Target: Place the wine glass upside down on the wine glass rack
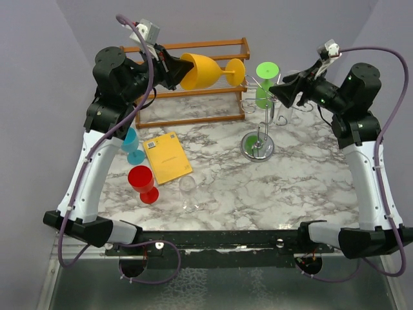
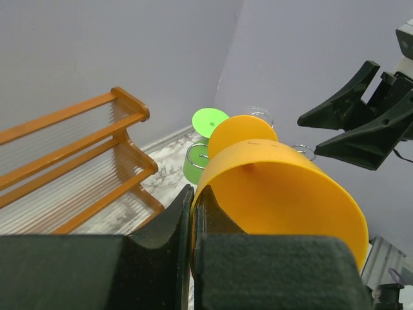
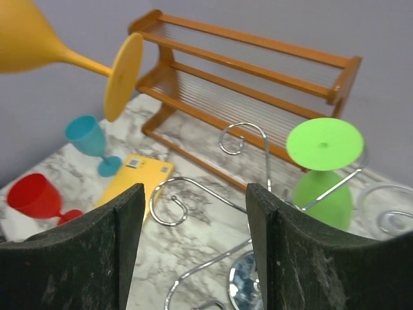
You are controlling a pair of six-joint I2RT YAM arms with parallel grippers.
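Note:
My left gripper [image 1: 175, 70] is shut on the rim of an orange wine glass [image 1: 205, 70], held on its side high above the table with its foot pointing right toward the silver wire wine glass rack [image 1: 258, 146]. In the left wrist view the fingers [image 2: 169, 240] pinch the orange bowl [image 2: 284, 194]. A green glass [image 1: 265, 82] hangs upside down on the rack. My right gripper [image 1: 282, 87] is open and empty, hovering beside the rack's curled arms [image 3: 171, 197]. The orange glass's foot [image 3: 124, 76] shows at upper left in the right wrist view.
A brown wooden slatted shelf [image 1: 193, 97] stands at the back. On the marble table sit a teal glass [image 1: 132, 146], a red glass [image 1: 143, 183], a clear glass [image 1: 188, 192] and a yellow card [image 1: 166, 157].

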